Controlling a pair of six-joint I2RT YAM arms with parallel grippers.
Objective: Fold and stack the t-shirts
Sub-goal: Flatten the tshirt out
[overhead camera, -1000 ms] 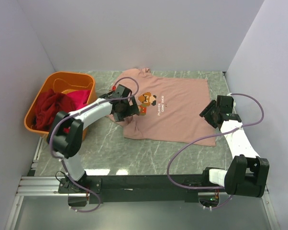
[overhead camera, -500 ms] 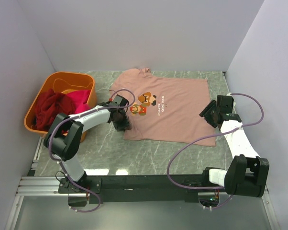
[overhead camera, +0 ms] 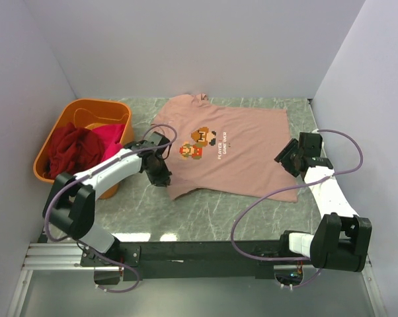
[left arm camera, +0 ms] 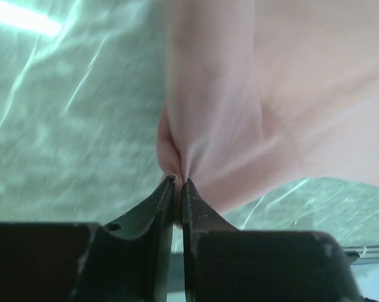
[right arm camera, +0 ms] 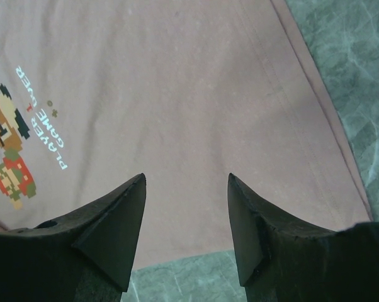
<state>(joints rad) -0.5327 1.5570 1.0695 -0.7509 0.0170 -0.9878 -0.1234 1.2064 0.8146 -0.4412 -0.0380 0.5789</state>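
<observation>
A dusty pink t-shirt (overhead camera: 245,148) with a pixel-art figure and text lies spread on the marble table. My left gripper (overhead camera: 164,178) is shut on the shirt's near left edge; the wrist view shows a pinch of pink cloth (left arm camera: 189,138) bunched between its fingertips (left arm camera: 167,189). My right gripper (overhead camera: 286,157) hovers open over the shirt's right side, nothing between its fingers (right arm camera: 123,207), with the pink shirt (right arm camera: 177,94) below it. Dark red and magenta t-shirts (overhead camera: 77,145) lie crumpled in the orange tub (overhead camera: 86,109).
The orange tub stands at the table's left, close to my left arm. Grey walls close in the back and both sides. Bare marble table (overhead camera: 205,211) shows in front of the shirt, with the arm bases along the near edge.
My left gripper moved down and left from the print to the shirt's near left edge and closed on the cloth. The right arm stayed put.
</observation>
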